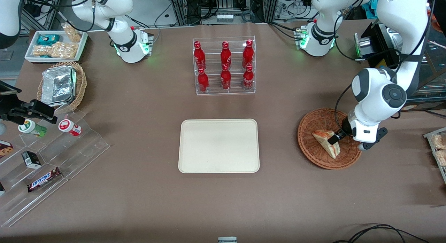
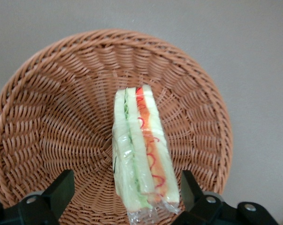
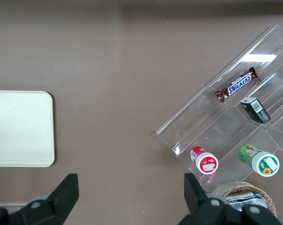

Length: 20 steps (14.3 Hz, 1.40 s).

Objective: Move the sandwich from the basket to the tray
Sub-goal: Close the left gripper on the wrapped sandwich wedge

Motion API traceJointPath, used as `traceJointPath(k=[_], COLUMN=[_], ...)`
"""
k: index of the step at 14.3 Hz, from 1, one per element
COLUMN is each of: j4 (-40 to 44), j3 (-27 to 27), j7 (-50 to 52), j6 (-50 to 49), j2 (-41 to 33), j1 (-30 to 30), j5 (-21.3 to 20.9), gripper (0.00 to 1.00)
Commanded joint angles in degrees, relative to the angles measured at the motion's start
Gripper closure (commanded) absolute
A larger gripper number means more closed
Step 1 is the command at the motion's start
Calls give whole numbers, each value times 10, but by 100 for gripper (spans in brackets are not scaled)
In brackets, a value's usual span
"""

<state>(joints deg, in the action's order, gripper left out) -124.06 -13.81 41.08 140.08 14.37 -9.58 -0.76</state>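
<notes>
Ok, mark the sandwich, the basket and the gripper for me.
sandwich [image 2: 142, 154]: left wrist view, on its wrapped filling edge.
basket [image 1: 310, 123]: front view, on its woven rim.
gripper [image 2: 127, 190]: left wrist view, midway between its open fingertips, straddling the sandwich.

My fingers [image 2: 61, 187] are matt black plastic, spread wide over the basket [image 1: 310, 145] of rough reddish-brown woven wicker. The sandwich [image 2: 141, 154] in it wears glossy, crinkled clear wrap over soft white bread. The tray [image 1: 218, 145] is smooth matt cream plastic; the tabletop [image 1: 139, 187] is dull brown.
</notes>
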Motion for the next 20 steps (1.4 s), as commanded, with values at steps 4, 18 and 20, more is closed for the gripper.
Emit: traceJointPath(k=[4, 18, 20], j4=[3, 30, 36], j3=[-4, -7, -7], j7=[15, 73, 79], j6=[12, 20, 15], j2=[30, 64, 65], j1=[-3, 20, 18], j5=[6, 3, 6], gripper=[0, 0, 26])
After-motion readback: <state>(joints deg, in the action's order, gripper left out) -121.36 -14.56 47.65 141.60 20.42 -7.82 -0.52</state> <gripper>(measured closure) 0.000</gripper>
